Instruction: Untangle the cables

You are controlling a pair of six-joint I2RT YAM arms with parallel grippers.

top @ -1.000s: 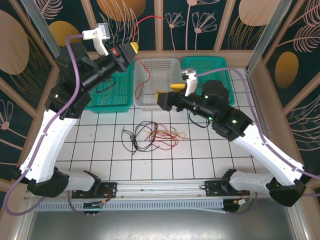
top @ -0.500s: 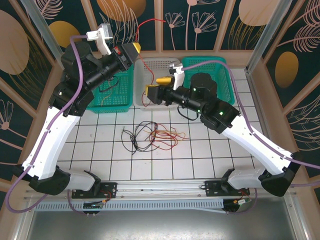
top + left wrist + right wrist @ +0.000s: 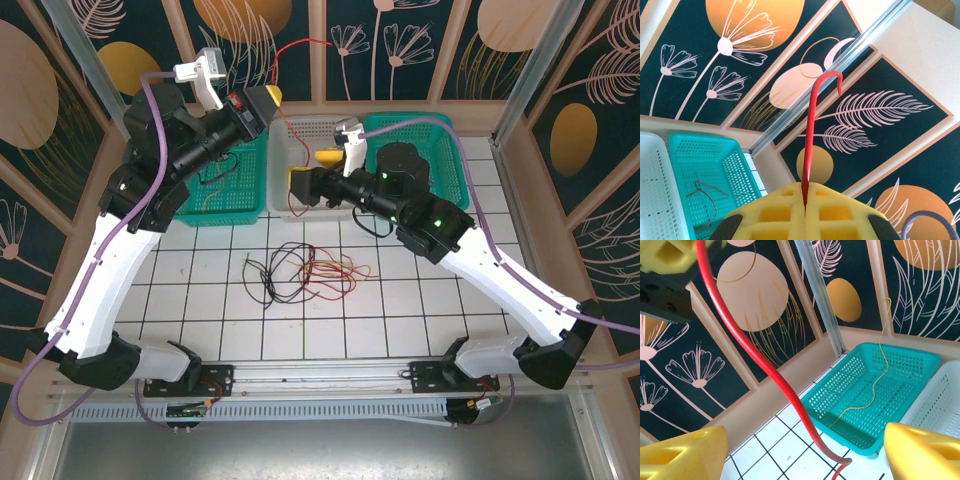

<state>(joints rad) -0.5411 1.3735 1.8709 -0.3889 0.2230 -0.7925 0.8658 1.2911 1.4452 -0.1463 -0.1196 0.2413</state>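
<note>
High at 11 o'clock over the desk (image 3: 200,295), the left gripper (image 3: 268,98) has its jaws pinching the red cable (image 3: 809,140). The cable pokes up past them and also drops over the white basket (image 3: 318,128). At 12 o'clock the right gripper (image 3: 306,170) holds its jaws spread wide, with the red cable passing between them. Other cables (image 3: 300,270) lie tangled at the desk's centre.

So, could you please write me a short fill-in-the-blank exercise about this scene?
The left gripper holds up a thin cable coloured ___. The right gripper stands ___. Behind the tangle of thin black, red and yellow cables stand ___ plastic mesh baskets. Missing: red; open; three.
</note>
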